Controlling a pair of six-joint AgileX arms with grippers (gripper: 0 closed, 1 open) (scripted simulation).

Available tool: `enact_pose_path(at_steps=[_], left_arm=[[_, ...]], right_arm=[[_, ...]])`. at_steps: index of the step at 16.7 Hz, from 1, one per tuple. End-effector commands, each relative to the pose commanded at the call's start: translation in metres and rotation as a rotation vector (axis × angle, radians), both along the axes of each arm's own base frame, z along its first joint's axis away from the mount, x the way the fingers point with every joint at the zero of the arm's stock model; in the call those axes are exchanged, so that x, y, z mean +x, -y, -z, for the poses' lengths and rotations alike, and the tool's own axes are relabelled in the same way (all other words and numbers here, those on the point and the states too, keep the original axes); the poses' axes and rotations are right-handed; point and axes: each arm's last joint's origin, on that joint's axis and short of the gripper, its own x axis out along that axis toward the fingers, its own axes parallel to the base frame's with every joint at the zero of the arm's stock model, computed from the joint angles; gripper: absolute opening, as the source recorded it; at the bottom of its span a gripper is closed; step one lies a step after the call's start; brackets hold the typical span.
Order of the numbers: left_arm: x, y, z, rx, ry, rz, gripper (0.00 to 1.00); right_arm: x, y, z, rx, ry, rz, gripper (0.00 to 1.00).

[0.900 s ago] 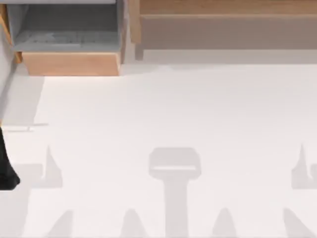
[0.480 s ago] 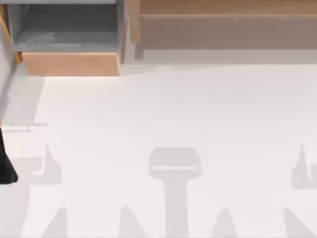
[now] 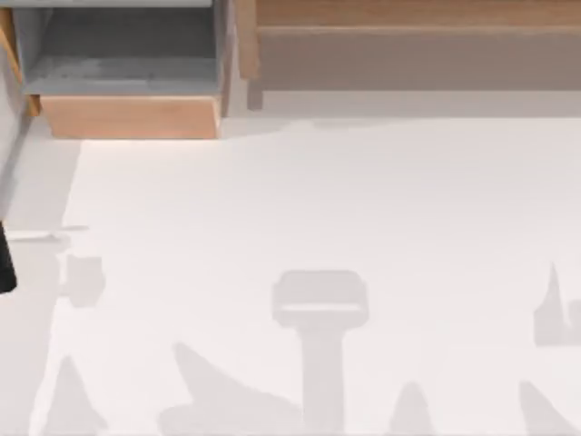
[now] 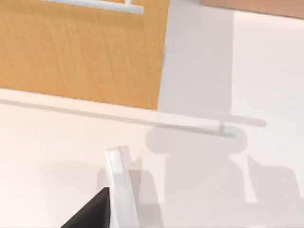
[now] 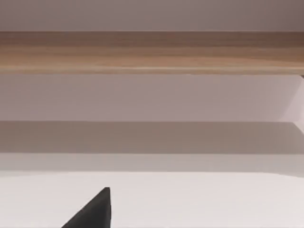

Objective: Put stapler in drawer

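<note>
One drawer stood pulled out at eleven o'clock on the table, its grey floor bare. No stapler was visible, so stowing it remained undone. Whether either arm's jaws were open, I could not tell.

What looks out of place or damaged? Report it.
Nothing stands out. The drawer sits open and square at the top view's upper left, the wooden ledge runs straight beside it, and nothing is spilled. The left arm is at the left edge.
</note>
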Motion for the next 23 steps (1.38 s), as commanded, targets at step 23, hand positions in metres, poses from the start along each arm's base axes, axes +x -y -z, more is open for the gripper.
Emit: enact_pose_path(at_steps=[23], left_arm=[[0.151, -0.056, 0.047, -0.182, -0.91, -0.199, 1.0]], right_arm=[[0.0, 0.0, 0.0, 0.0, 0.0, 0.0, 1.0]])
